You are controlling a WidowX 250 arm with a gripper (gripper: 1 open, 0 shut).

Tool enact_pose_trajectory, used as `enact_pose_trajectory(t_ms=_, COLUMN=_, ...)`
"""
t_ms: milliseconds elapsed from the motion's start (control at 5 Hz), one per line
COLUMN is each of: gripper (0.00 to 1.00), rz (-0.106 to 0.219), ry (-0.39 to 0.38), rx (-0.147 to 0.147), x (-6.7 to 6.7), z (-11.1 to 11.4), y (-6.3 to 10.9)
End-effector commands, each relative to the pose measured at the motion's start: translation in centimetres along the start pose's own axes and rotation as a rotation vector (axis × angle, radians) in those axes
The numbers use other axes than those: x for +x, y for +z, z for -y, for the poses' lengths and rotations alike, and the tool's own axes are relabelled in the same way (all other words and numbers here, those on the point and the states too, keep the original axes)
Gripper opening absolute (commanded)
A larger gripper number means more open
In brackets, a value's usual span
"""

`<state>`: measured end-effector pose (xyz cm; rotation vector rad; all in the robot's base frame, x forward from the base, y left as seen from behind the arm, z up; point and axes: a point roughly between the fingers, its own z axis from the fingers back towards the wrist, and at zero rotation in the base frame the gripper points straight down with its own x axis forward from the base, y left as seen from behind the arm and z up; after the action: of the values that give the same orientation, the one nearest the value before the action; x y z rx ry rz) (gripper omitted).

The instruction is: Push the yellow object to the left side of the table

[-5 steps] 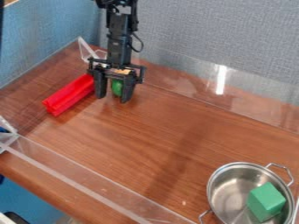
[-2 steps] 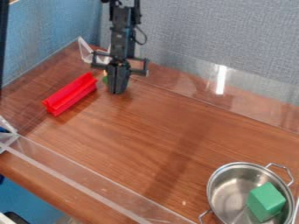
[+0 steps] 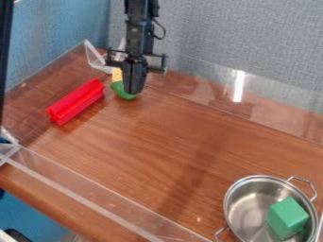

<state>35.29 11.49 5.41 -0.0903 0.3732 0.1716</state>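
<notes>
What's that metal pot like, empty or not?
Not empty: a green cube sits inside the pot, visible through its open top.

Your robot arm (image 3: 139, 25) is black and slim, with knobbly, segmented-looking joints. You can see a thin dark cable looping out beside it at the top of the frame.

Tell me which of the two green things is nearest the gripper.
The green-and-yellow toy, right by the gripper at the table's far end. The other, the green cube, sits in the metal pot.
</notes>
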Motion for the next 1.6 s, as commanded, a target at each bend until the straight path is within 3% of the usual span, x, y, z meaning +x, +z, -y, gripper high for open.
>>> enact_pose_trajectory(t_ms=0, gripper=0.0, rz=0.087, ry=0.004, rx=-0.015, x=-1.5, z=-0.6, y=3.9)
enact_pose_trajectory(t_ms=200, gripper=0.0, rz=0.092, ry=0.022, rx=-0.03, x=-2.4, z=-1.3, y=4.8)
enact_pose_trajectory(t_ms=600, gripper=0.0, rz=0.135, ry=-0.058, rx=-0.04, x=-5.2, z=-0.8, y=10.3)
enact_pose_trajectory(t_ms=800, gripper=0.0, rz=0.14, ry=-0.071, rx=-0.042, x=-5.3, z=-1.0, y=11.3)
enact_pose_trajectory(t_ms=1000, gripper=1.0, rz=0.136, ry=-0.024, rx=-0.052, x=-4.5, z=-1.5, y=10.8)
enact_pose_trajectory(t_ms=1200, gripper=0.0, rz=0.129, ry=0.021, rx=-0.057, x=-3.7, z=-2.1, y=10.8)
enact_pose_trajectory(t_ms=1400, gripper=1.0, rz=0.123, ry=0.066, rx=-0.063, x=-2.3, z=-2.5, y=10.8)
